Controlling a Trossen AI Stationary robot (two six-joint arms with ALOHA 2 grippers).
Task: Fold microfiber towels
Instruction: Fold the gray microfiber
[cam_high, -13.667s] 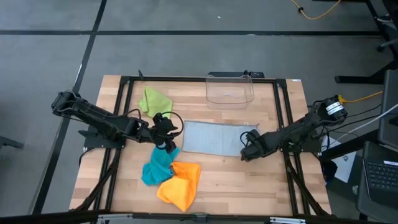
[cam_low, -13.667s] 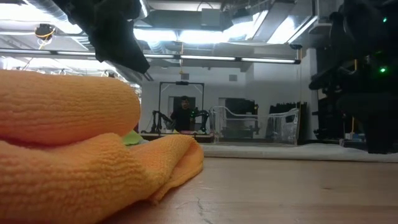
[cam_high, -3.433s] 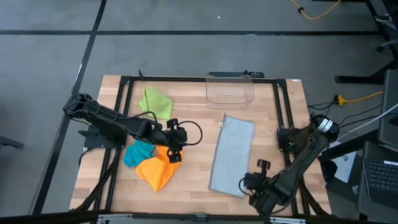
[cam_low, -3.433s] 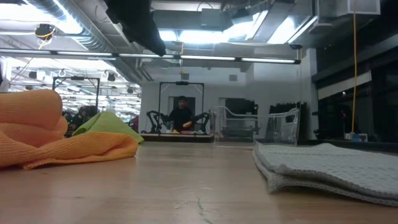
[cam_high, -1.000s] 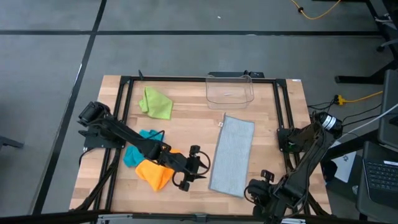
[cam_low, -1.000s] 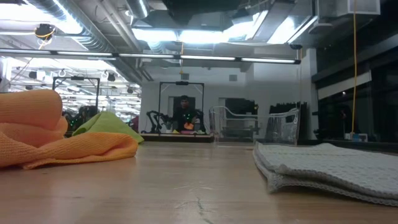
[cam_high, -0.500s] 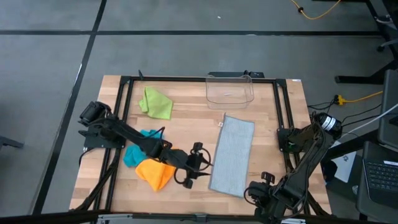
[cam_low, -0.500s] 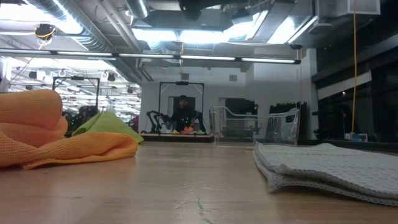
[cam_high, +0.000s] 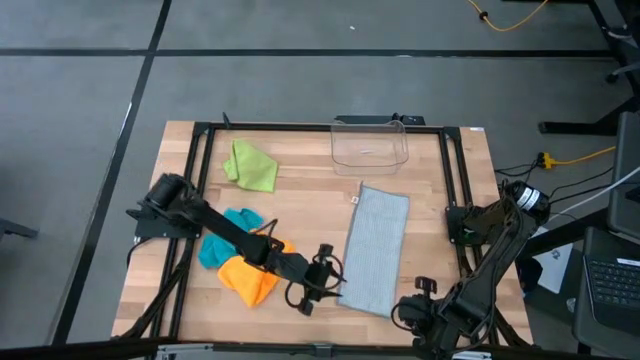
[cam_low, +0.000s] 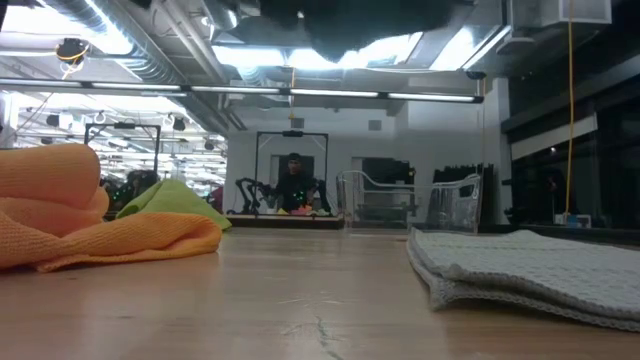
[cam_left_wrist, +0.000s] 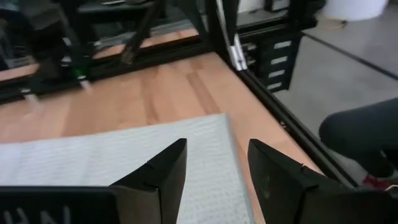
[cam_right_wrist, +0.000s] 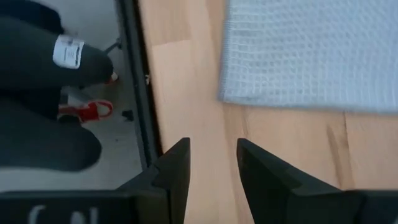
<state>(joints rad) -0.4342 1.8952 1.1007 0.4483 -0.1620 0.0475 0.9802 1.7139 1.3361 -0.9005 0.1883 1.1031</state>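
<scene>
The light grey towel (cam_high: 375, 250) lies flat on the table as a long folded strip, running from the far side to the near side. My left gripper (cam_high: 330, 278) hovers open by the strip's left long edge, close to its near end; in the left wrist view the gripper (cam_left_wrist: 214, 152) stands above the grey towel (cam_left_wrist: 118, 162). My right gripper (cam_high: 408, 305) is open just off the strip's near right corner (cam_right_wrist: 227, 93). The orange towel (cam_high: 250, 280), teal towel (cam_high: 222, 240) and lime green towel (cam_high: 250, 165) lie crumpled on the table's left half.
A clear plastic bin (cam_high: 370, 145) stands at the far edge, beyond the grey towel. A black frame rail (cam_right_wrist: 134, 81) runs along the table's edge by my right gripper. A person's dark leg (cam_left_wrist: 364, 134) shows past that edge. Bare wood lies between the orange and grey towels.
My left gripper has moved toward the table's right and near edges, closing in on the grey towel's left edge, and has stayed open. The grey, teal and orange towels have moved.
</scene>
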